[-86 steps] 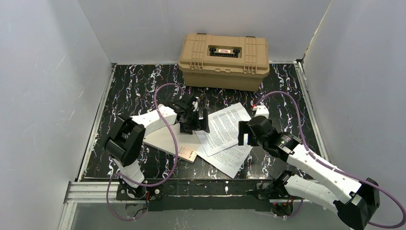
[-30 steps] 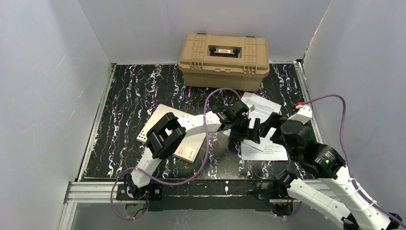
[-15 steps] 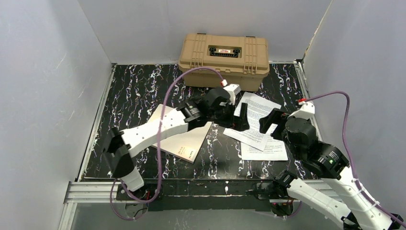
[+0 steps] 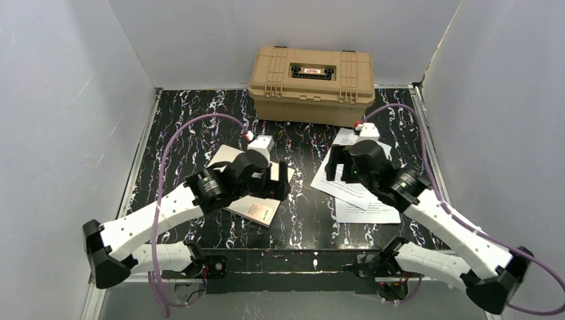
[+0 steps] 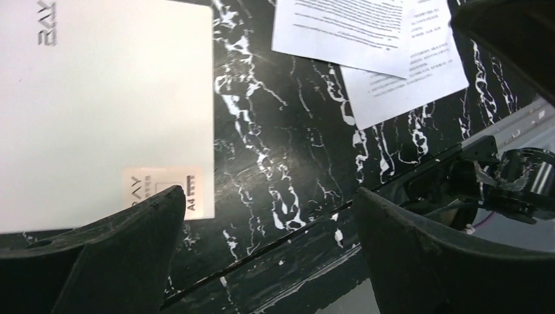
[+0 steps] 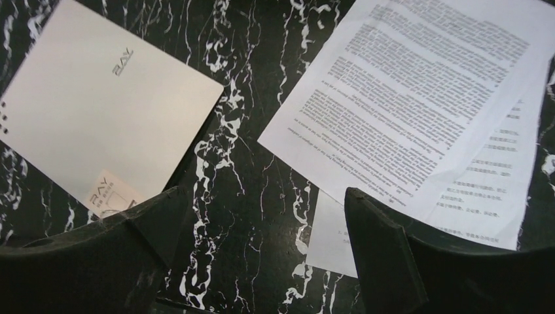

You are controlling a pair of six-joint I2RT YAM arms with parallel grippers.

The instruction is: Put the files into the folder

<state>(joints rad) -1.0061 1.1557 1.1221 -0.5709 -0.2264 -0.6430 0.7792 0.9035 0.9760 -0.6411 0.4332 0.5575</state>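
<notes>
The folder (image 4: 258,205) lies shut and flat on the black marbled table, cream cover up, left of centre; it also shows in the left wrist view (image 5: 98,111) and the right wrist view (image 6: 98,124). The files (image 4: 365,201), a few overlapping white printed sheets, lie loose on the table right of centre, apart from the folder, and show in both wrist views (image 5: 366,33) (image 6: 425,98). My left gripper (image 4: 271,181) (image 5: 268,193) is open and empty above the folder's right edge. My right gripper (image 4: 338,172) (image 6: 265,193) is open and empty above the sheets' left edge.
A tan plastic hard case (image 4: 311,83) stands shut at the back centre. Grey walls close in the table on the left, back and right. A metal rail (image 4: 266,261) with the arm bases runs along the near edge.
The left arm has pulled back from over the sheets to over the folder's right edge. The right gripper has swung left and toward the back. Sheets and folder lie as half a second ago.
</notes>
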